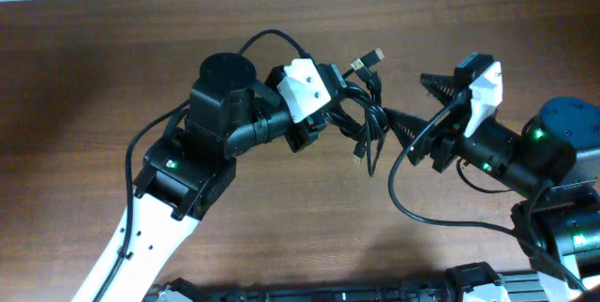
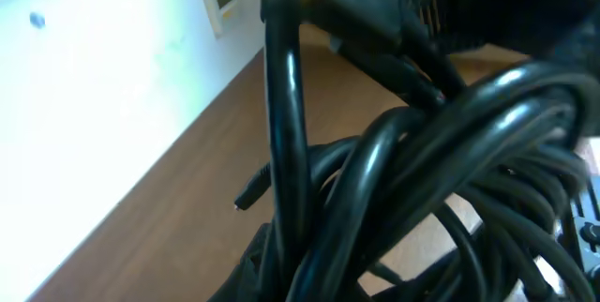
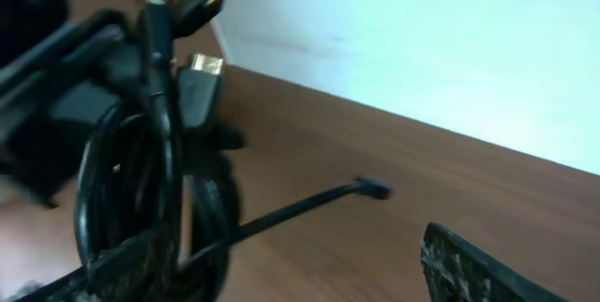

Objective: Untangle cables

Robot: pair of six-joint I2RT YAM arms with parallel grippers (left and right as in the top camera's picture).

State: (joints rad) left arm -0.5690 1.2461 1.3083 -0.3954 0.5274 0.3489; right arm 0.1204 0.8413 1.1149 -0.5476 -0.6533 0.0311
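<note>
Thin black tangled cables (image 2: 394, 171) with gold plugs (image 1: 375, 57), clamped in our left gripper (image 1: 339, 105), arm bent, our right gripper (image 1: 404, 98) spread wide beside them.

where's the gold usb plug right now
In the overhead view, the gold plug sticks out at the top of the cable bundle, between the left claw and the right claw.

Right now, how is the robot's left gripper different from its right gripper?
The left gripper grips the cables; the right gripper holds nothing. The left gripper's jaws are hidden by the cables; the right gripper's jaws stand wide open, in plain sight. Both have black bodies with a white plate on top and point at the cables.
</note>
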